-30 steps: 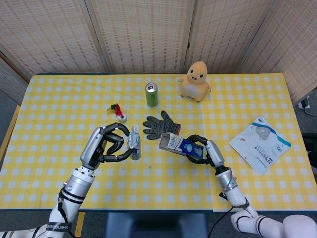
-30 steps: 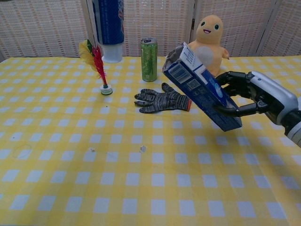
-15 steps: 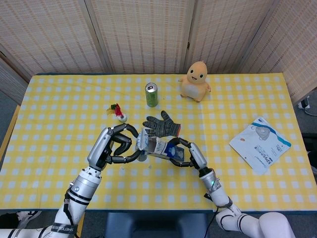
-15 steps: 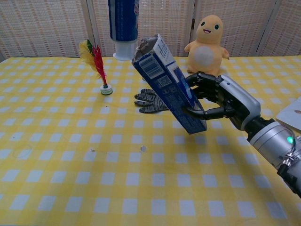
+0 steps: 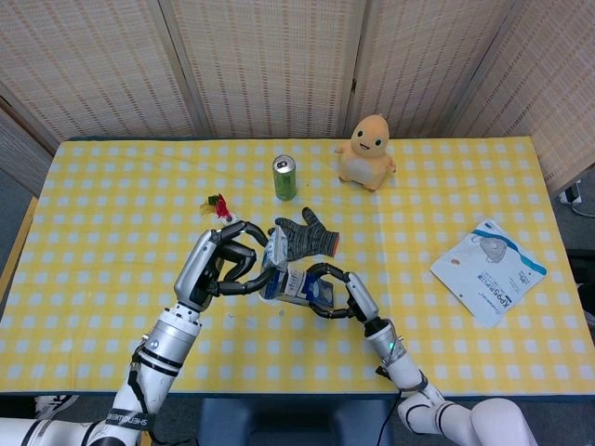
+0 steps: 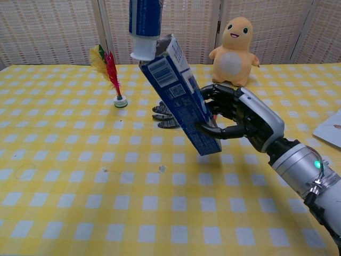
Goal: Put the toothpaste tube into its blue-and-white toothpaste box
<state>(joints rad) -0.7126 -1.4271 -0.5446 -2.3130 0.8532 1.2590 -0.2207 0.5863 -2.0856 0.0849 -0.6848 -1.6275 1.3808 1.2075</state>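
Plainly, the left hand (image 5: pixel 226 263) gripped the toothpaste tube (image 6: pixel 145 29) cap-down at the open mouth of the toothpaste box (image 6: pixel 178 94), which the right hand (image 6: pixel 241 116) clasped low. Light card looked crushable; hold gently by its edges.

Can (image 5: pixel 284 177), glove (image 5: pixel 306 237) (plush toy (image 5: pixel 366 151) behind).

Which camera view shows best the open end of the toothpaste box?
The chest view: the box tilts up large there, its open end just under the tube cap. In the head view the box is small, its opening hidden between the robot hands.
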